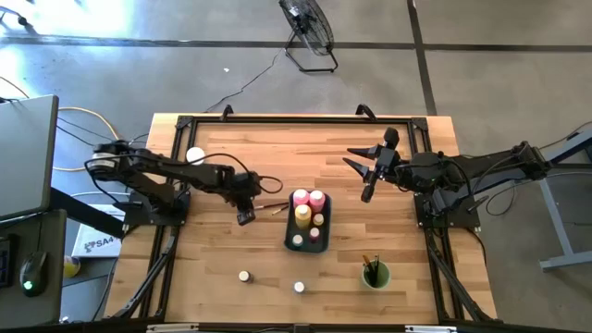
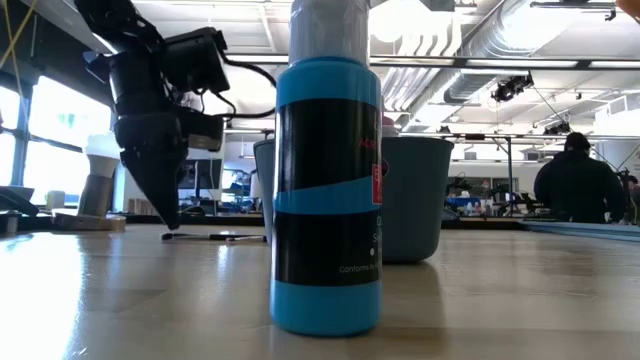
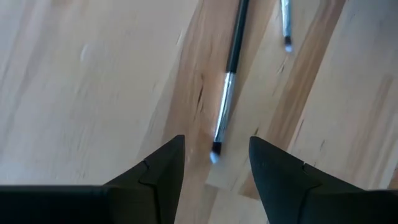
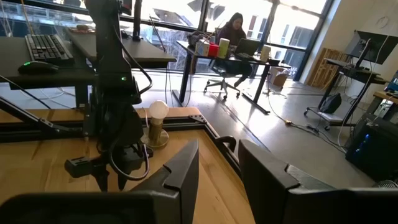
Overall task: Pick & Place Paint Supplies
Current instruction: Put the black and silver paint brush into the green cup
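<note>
Blue paint bottle (image 2: 326, 190) filling low view, left gripper (image 3: 214, 163) fingers apart, straddling paintbrush (image 3: 227, 87) left of tray (image 1: 289, 231), right gripper (image 1: 363, 171) parted, empty.

The floor (image 1: 481, 55) is grey concrete crossed by dark seams, with a black fan (image 1: 309, 26) standing at the upper middle of the overhead view. A monitor (image 1: 23, 157) sits at the left edge. Across the room, tall windows (image 4: 186, 18) let in daylight, a person (image 4: 233, 31) sits at a far table (image 4: 217, 56), and ceiling ducts (image 2: 520, 40) run overhead.
</note>
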